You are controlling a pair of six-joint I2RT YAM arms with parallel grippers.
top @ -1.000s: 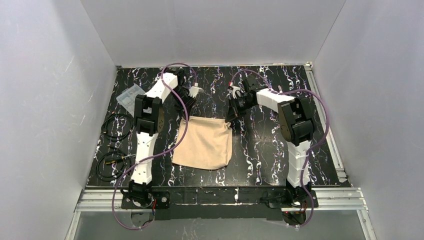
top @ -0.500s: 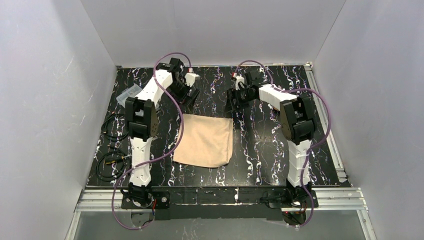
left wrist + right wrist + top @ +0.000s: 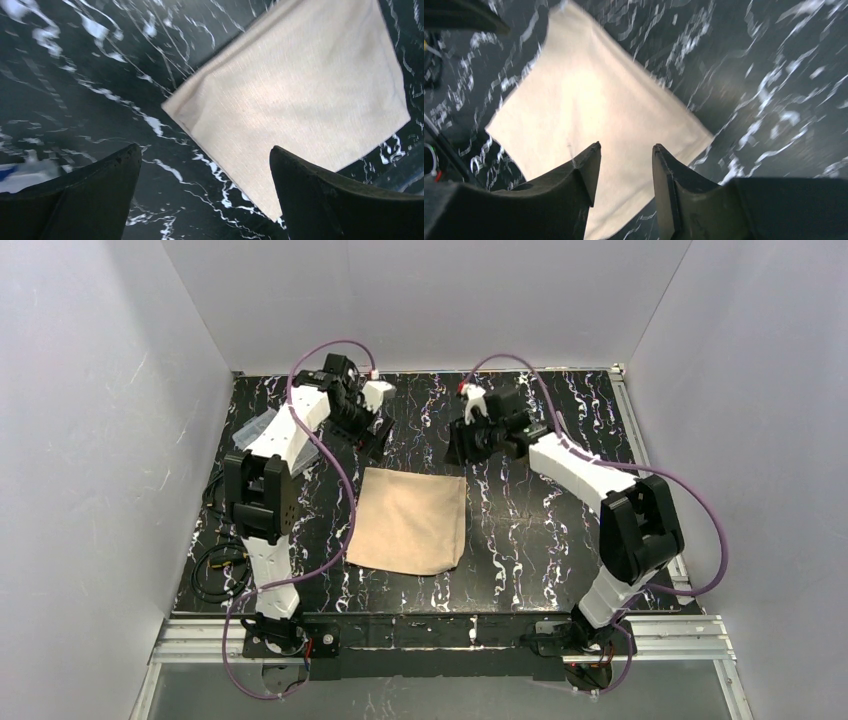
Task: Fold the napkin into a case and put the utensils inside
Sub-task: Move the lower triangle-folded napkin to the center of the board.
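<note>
At the middle of the worktop (image 3: 520, 530) we see the napkin (image 3: 408, 520) lying flat, folded to a rough square. Toward 11 o'clock from it we find the left end effector (image 3: 205, 150) above the cloth's far corner, fingers spread wide and empty. Toward 1 o'clock the right end effector (image 3: 626, 146) hangs with fingers partly apart, gripping nothing.

Left arm (image 3: 268, 560): we see white shell links joined by chunky black joint housings
Right arm (image 3: 575, 462): we see the same build, white links and black joints
Cables (image 3: 350, 505): we see a thin purple cable running along each arm
Bases (image 3: 272, 628): we make out small black mounts
Left fingers (image 3: 85, 200): we see two matte black tapered wedges
Right fingers (image 3: 566, 200): we see two dark blades with slanted tips
</note>
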